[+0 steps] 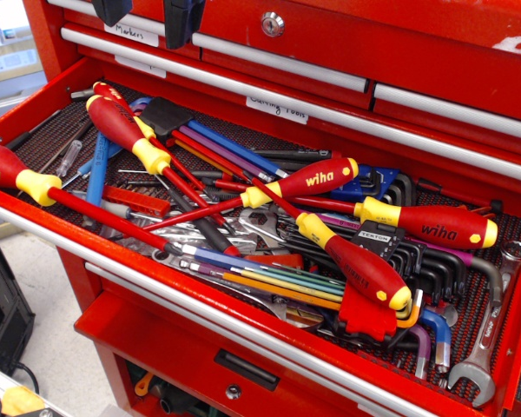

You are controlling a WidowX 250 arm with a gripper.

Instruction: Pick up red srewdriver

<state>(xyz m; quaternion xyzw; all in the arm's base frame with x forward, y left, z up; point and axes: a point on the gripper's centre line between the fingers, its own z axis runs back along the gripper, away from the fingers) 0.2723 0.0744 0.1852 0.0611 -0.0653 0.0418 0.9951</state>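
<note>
The red screwdriver (119, 127) lies in the back-left of the open red drawer (243, 317). It has a glossy red handle, a yellow butt cap, a yellow collar and a thin red shaft running toward the front right over other tools. My gripper (148, 12) shows only as two dark fingertips (183, 19) at the top edge. It is open, empty, and hangs well above the handle, over the closed drawers behind.
A bigger red screwdriver (17, 174) lies at the drawer's left end. Two "wiha" screwdrivers (317, 178) (438, 228) and another red-handled one (365, 269) lie in the middle and right. Coloured hex keys (269, 282), black hex keys (434, 265) and a wrench (486, 347) fill the rest.
</note>
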